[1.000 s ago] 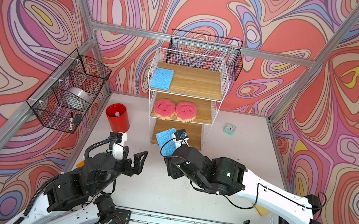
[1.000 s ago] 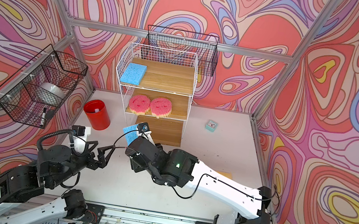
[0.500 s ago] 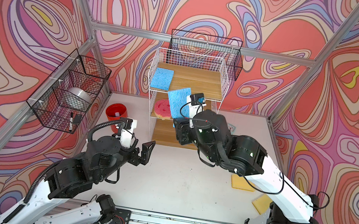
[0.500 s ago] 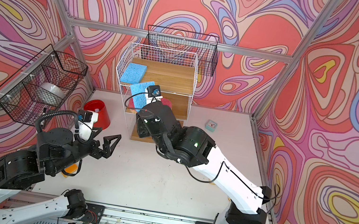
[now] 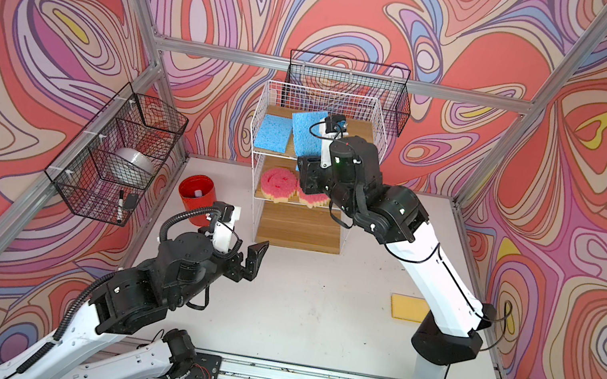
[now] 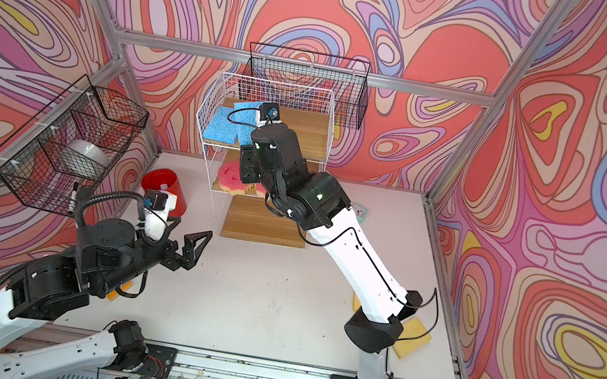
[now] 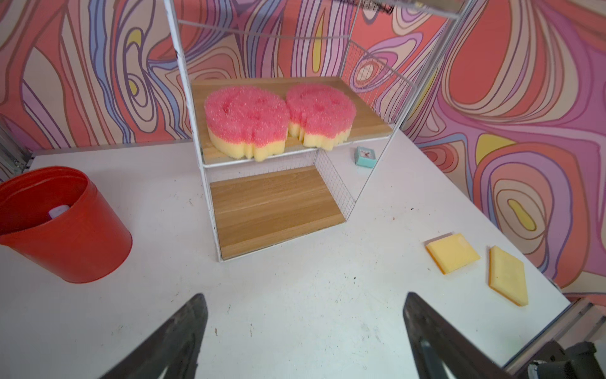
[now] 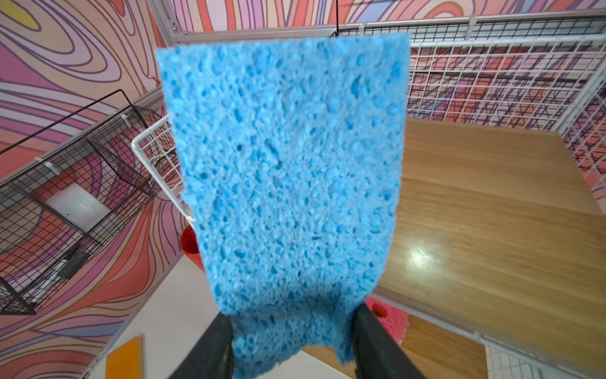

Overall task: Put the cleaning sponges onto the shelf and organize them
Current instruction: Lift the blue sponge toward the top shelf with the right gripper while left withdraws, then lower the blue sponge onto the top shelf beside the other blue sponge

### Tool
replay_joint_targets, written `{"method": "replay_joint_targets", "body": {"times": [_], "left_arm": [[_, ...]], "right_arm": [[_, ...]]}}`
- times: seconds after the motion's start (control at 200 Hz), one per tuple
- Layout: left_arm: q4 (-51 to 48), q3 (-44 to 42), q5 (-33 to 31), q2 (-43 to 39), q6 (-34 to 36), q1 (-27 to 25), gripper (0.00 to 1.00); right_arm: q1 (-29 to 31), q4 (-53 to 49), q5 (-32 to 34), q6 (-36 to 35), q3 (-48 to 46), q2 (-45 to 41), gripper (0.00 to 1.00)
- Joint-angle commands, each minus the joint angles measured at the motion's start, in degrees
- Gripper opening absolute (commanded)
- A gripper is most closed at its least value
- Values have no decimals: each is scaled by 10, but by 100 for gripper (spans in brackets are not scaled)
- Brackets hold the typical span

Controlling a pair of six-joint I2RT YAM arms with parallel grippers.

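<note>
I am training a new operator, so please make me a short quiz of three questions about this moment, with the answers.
1. True or false: the left gripper holds something.
2. Which board of the shelf carries the two pink sponges? A top, B middle, C bottom.
3. Fill in: the right gripper grips a ___ sponge.
Key: 1 false, its jaws stand open and empty. 2 B. 3 blue.
</note>
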Motion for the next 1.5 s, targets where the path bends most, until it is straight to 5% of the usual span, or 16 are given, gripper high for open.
{"method": "replay_joint_targets", "body": {"times": [0.0,0.596,1.026,1.262,1.492], "left_arm": [[27,-39,14,-9,-19,5,94],[72,-148,66,-19,-71,4,93],[69,-159,66,-26,-74,4,93],[70,-162,65,-23,-75,5,93],[70,-162,63,-22,-75,4,93]], "right_arm": [[-11,20,-25,-19,34,19,55],[-64,66,-59,-2,31,61,55],[-73,74,-51,3,21,78,72],[-73,84,-26,2,2,64,70],[-73,84,-21,1,-13,45,78]]}}
